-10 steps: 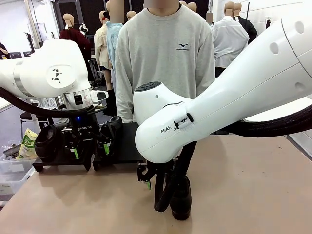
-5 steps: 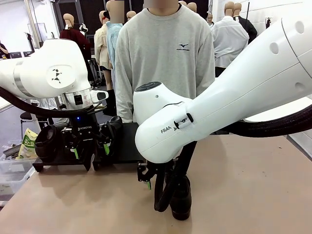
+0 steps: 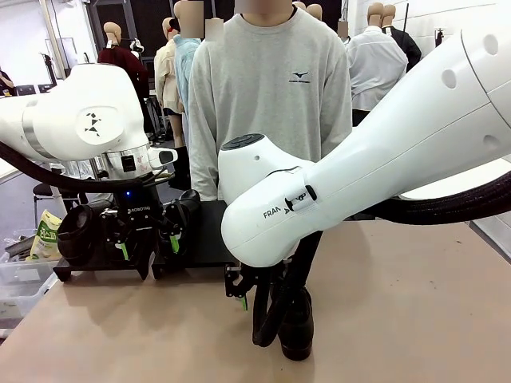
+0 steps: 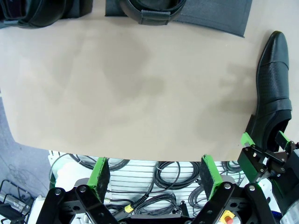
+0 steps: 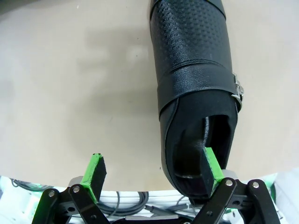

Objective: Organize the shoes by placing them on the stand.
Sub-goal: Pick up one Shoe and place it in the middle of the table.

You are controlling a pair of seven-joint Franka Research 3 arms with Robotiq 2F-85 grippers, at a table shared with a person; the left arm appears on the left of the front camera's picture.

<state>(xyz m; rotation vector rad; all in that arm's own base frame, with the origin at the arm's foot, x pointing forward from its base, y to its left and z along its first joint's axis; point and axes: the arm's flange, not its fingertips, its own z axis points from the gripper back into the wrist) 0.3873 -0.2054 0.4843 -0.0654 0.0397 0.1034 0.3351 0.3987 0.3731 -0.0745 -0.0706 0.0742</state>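
Note:
A black shoe with a side buckle lies on the tan table near its front edge, also seen as shoe and shoe. My right gripper stands open at its heel: one green pad is inside the shoe's opening, the other is well above the bare table. In the front view the right gripper is mostly hidden by its arm. Two more shoes sit on the black stand. My left gripper hangs open and empty just in front of the stand, above bare table in its wrist view.
A person in a grey sweatshirt stands behind the stand. The stand's grey mat lies at the top of the left wrist view. Cables lie below the table's front edge. A clear bin sits off the left side.

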